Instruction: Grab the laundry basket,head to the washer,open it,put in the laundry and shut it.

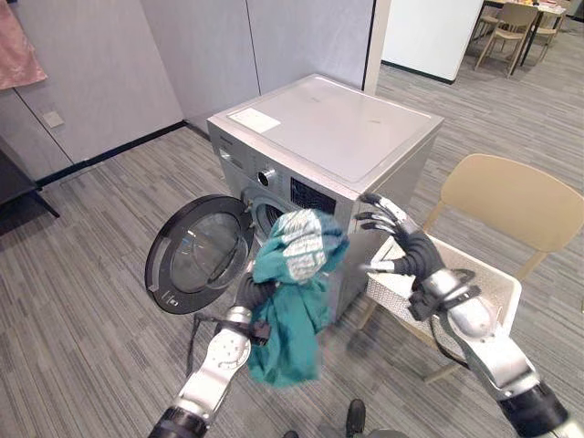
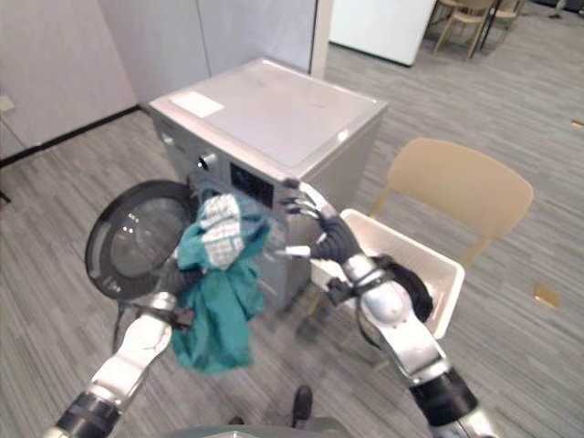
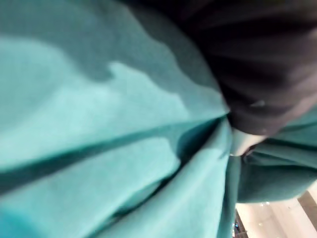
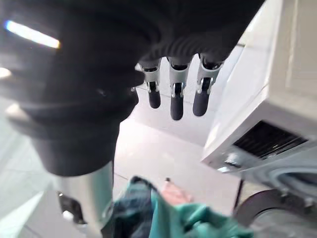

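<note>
Left eye view. One washer (image 1: pixel 319 155), silver-grey, its one round door (image 1: pixel 199 254) swung open to the robot's left. One bundle of teal laundry (image 1: pixel 297 292), with a pale checked patch at its top, is held up just in front of the drum opening and hangs down below it. The left hand (image 1: pixel 251 294) is underneath and behind the cloth; its fingers are buried, so how far they are curled cannot be told. The right hand (image 1: pixel 394 239) hovers beside the bundle with fingers spread and loose, holding nothing. One white laundry basket (image 1: pixel 497 287) rests on one tan chair (image 1: pixel 516 201) to the right of the washer. More chairs stand at a table far back.

Right eye view. Same count and layout: bundle at the mouth of the drum, door open, basket on the chair seat, right hand apart from the cloth.

Left wrist view. Teal cloth lies close against the dark wrist cover; no fingers can be made out.

Right wrist view. Straight dark-tipped fingers (image 4: pixel 171 101) point towards the washer's front, empty; the teal bundle lies below them.

Step in hand, judged: loading. To do it well, the bundle likely needs lifting so its trailing lower end clears the rim, then pushing deep; the free right hand could tuck in loose cloth so nothing catches when the door shuts.
</note>
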### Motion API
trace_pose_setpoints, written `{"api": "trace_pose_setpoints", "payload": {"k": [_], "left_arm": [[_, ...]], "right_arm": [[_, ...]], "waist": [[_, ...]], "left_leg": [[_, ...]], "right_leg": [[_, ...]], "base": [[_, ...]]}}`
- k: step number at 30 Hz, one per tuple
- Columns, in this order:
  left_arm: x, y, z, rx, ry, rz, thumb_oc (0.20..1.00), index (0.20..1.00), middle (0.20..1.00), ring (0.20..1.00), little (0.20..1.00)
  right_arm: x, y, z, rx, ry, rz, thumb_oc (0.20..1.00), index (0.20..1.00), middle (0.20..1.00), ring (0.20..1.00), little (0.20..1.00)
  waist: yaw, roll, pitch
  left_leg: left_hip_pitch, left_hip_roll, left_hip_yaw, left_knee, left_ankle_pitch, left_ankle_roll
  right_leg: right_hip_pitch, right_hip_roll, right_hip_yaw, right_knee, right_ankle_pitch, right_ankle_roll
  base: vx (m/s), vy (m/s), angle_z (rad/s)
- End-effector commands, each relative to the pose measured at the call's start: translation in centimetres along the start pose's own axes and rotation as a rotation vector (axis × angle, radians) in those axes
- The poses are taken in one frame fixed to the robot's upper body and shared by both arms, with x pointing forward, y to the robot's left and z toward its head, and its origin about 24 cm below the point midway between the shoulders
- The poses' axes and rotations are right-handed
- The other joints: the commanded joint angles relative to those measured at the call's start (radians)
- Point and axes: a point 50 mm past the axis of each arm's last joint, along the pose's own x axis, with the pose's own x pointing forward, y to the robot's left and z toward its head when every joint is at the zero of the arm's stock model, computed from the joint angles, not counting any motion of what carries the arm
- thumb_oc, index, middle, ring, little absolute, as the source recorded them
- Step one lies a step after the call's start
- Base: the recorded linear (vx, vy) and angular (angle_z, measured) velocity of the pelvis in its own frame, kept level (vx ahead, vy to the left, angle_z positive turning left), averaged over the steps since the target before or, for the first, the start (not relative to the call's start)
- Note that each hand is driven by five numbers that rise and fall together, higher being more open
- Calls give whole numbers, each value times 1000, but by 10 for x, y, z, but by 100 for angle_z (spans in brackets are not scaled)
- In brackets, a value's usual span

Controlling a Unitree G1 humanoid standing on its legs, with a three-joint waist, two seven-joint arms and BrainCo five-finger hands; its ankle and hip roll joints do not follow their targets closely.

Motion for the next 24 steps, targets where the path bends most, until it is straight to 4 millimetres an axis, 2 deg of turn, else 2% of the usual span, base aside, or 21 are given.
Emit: {"api": "trace_pose_setpoints", "payload": {"k": [1,3,5,6,8,11,13,15,16,19,21,22,24], "left_arm": [[2,17,-4,27,-11,15,200,200,200,200,200],[-11,23,-27,24,94,23,200,200,200,200,200],[-34,29,-64,31,276,50,200,200,200,200,200],[-34,29,-64,30,276,50,200,200,200,200,200],[-53,29,-89,8,412,70,200,200,200,200,200],[-78,27,-116,-47,567,107,200,200,200,200,200],[-95,24,-129,-114,653,145,200,200,200,200,200],[-98,24,-132,-129,671,160,200,200,200,200,200],[-97,25,-134,-182,675,209,200,200,200,200,200],[-84,26,-128,-201,634,229,200,200,200,200,200],[-75,26,-122,-198,598,225,200,200,200,200,200],[-69,27,-118,-185,575,222,200,200,200,200,200],[-63,30,-113,-175,550,224,200,200,200,200,200]], "right_arm": [[-15,-13,-13,-164,62,-52,1000,1000,1000,1000,1000],[-37,-15,-37,-206,214,-38,1000,1000,1000,1000,1000],[-70,-15,-73,-232,432,-27,1000,1000,1000,1000,1000],[-70,-15,-73,-233,431,-26,1000,1000,1000,1000,1000],[-90,-11,-95,-218,565,-29,1000,1000,1000,1000,1000],[-113,-5,-119,-168,712,-37,1000,1000,1000,1000,1000],[-121,-1,-131,-144,781,-42,1000,1000,1000,1000,1000],[-122,0,-132,-141,789,-42,1000,1000,1000,1000,1000],[-118,0,-135,-130,791,-55,1000,1000,1000,1000,1000],[-114,-3,-137,-126,788,-84,1000,1000,1000,1000,1000],[-115,-3,-139,-131,802,-92,1000,1000,1000,1000,1000],[-117,-2,-141,-138,821,-100,1000,1000,1000,1000,1000],[-119,0,-143,-139,835,-102,1000,1000,1000,1000,1000]], "waist": [[-6,-7,-29],[-10,-3,-26],[-14,3,-14],[-14,3,-15],[-14,7,-7],[-13,11,5],[-7,12,23],[-4,11,33],[8,5,75],[19,-2,119],[16,-1,123],[5,-4,122],[-10,-8,120]], "left_leg": [[-35,-4,7,-1,-21,-21],[-35,-3,6,-1,-20,-20],[-35,-3,7,-1,-18,-18],[-35,-3,7,-1,-18,-18],[-34,-2,9,-1,-16,-15],[-32,-1,10,-1,-14,-11],[-35,2,4,7,-10,-10],[-42,3,1,16,-9,-10],[-108,1,-19,84,-11,-12],[-200,-2,-11,159,-10,-26],[-234,16,52,182,-12,-29],[-232,46,157,207,-43,-35],[-231,81,267,231,-58,-34]], "right_leg": [[135,-57,35,30,-190,122],[133,-57,37,33,-191,122],[127,-56,40,40,-193,121],[126,-56,40,41,-194,121],[122,-54,47,45,-196,118],[119,-51,56,49,-199,114],[115,-49,63,58,-206,106],[112,-48,64,61,-208,104],[88,-51,55,72,-209,97],[55,-68,11,86,-211,92],[43,-82,-41,82,-211,92],[56,-99,-87,73,-222,103],[54,-118,-134,74,-215,107]], "base": [[0,0,0],[4,-12,-2],[-14,-28,-6],[-27,-17,-4],[-13,-21,-11],[-8,-32,-12],[-26,-52,-3],[-88,-49,0],[-190,-56,14],[-192,-38,28],[-63,11,79],[47,52,119],[34,93,133]]}}
